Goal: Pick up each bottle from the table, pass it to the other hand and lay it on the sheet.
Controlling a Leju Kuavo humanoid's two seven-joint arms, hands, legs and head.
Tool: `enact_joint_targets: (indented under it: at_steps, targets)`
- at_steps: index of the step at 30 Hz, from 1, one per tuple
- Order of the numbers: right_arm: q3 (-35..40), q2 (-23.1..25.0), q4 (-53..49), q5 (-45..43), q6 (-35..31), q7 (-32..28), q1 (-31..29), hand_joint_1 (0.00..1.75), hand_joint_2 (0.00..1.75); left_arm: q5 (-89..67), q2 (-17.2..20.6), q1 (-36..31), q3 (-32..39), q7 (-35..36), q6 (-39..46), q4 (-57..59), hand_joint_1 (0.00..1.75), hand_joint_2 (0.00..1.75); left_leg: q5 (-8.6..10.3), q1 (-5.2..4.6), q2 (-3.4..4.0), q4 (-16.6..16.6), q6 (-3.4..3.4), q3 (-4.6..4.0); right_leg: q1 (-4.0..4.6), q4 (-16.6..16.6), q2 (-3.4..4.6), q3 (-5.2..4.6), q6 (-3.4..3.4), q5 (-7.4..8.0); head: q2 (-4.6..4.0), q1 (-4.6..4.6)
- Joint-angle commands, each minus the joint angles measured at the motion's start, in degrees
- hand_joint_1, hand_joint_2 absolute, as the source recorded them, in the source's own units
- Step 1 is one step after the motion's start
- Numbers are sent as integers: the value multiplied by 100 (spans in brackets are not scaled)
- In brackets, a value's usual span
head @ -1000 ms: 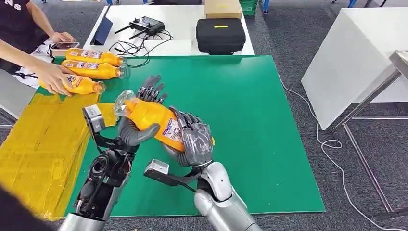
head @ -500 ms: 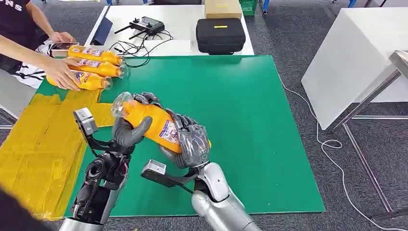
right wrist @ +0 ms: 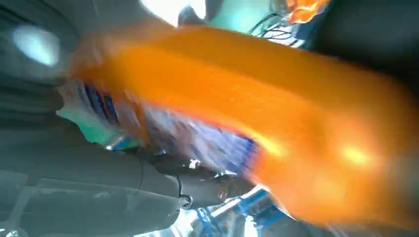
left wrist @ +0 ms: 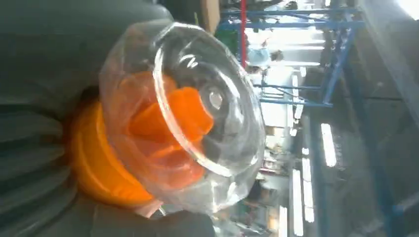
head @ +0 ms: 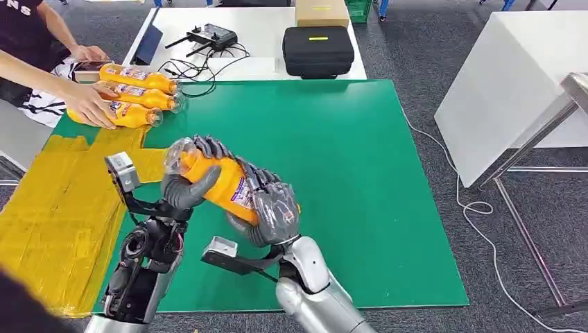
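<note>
Head view: orange bottle (head: pixel 220 182) held above the green worktop (head: pixel 360 173), slightly left of frame centre, tilted with its clear cap end toward the upper left. Left robot hand (head: pixel 186 182) wraps its thumb and fingers around the neck end; right robot hand (head: pixel 274 208) closes around the labelled lower body, so both hold the same bottle. Yellow sheet (head: pixel 52 208) lies along the left edge of the frame. Three further orange bottles (head: pixel 132 97) lie side by side at upper left, touching one another, with a person's hand (head: pixel 89 104) resting on them. White table (head: pixel 256 38) at top centre carries a black case (head: pixel 317 50), a controller (head: pixel 211 35) and cables.

Left wrist view: clear domed cap (left wrist: pixel 188 118) of the bottle seen end-on at frame centre, orange cap and shoulder visible through it; grey ribbed parts of the left robot hand press against the bottle at the left edge.

Right wrist view: blurred orange bottle body crossing the frame from upper left to lower right, its blue-and-white label (right wrist: pixel 188 133) at centre; dark fingers (right wrist: pixel 207 182) of the right robot hand curl under it.
</note>
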Motion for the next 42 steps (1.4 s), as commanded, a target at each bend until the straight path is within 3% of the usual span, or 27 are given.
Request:
enact_joint_targets:
  at_steps: [1,10,23,27,28,33,34,36,38,40,41,42]
  targets:
    - [-494,-149,-700,212,-11,-230,127,0,175,-53,32,-249,20,20,139,195,175,175,-13,2,-8,-6,2,34,4,-5,-21,36,4,-15,0,0]
    - [-982,-124,-1131,328,-11,-370,312,0,175,-352,57,-341,173,-34,570,192,175,175,-9,0,-8,-4,2,26,3,-3,-20,28,4,-13,0,0]
    - [-982,-124,-1131,328,-11,-370,312,0,175,-352,57,-341,173,-34,570,192,175,175,-6,1,-5,-4,2,19,2,-4,-14,19,3,-8,0,0]
    - [-1187,-128,-1484,425,-11,-407,502,0,175,-1763,196,-525,175,-235,2349,127,175,175,-3,1,-8,-2,1,9,3,-3,-16,12,2,-6,0,0]
    - [-1264,-137,-1676,438,-11,-472,593,0,175,-2594,306,-721,213,-182,3270,240,175,175,-6,2,-13,-2,1,17,4,-1,-23,20,2,-11,0,0]
    - [-1271,-186,-2181,320,-11,-615,742,0,175,-5162,767,-1387,416,105,5432,1147,175,175,-3,4,-12,-2,-2,12,5,0,-19,13,0,-7,0,2]
    - [-1288,-187,-2245,311,-11,-621,760,0,175,-5692,877,-1483,406,272,5753,1387,175,175,-1,3,-5,-5,-2,12,3,-1,-12,11,0,-4,0,0]
    - [-1365,-174,-2344,338,-11,-664,803,0,175,-7620,858,-1425,1105,763,5753,1214,175,175,-8,4,0,-9,-2,35,5,-2,-12,32,1,-10,0,0]
    - [-1471,-156,-2372,321,-11,-789,838,0,175,-9733,959,-1390,1294,1621,5753,1197,175,175,-4,4,11,-5,-1,17,3,1,4,11,2,-2,0,0]
    - [-1588,-106,-2308,296,-11,-933,815,0,175,-10104,1458,-1531,312,2647,5753,1609,175,175,-13,6,14,-10,0,43,7,-4,1,37,4,-10,0,0]
    - [-1619,-83,-2264,256,-11,-1005,791,0,175,-10104,1852,-1707,-589,3339,5753,1981,175,175,-6,4,9,-8,-1,27,4,0,1,21,2,-6,0,0]
    - [-1627,-78,-2254,244,-11,-1032,783,0,175,-10104,1953,-1799,-921,3573,5753,2218,175,175,-2,2,-2,-8,-1,20,2,2,-9,16,1,-6,0,0]
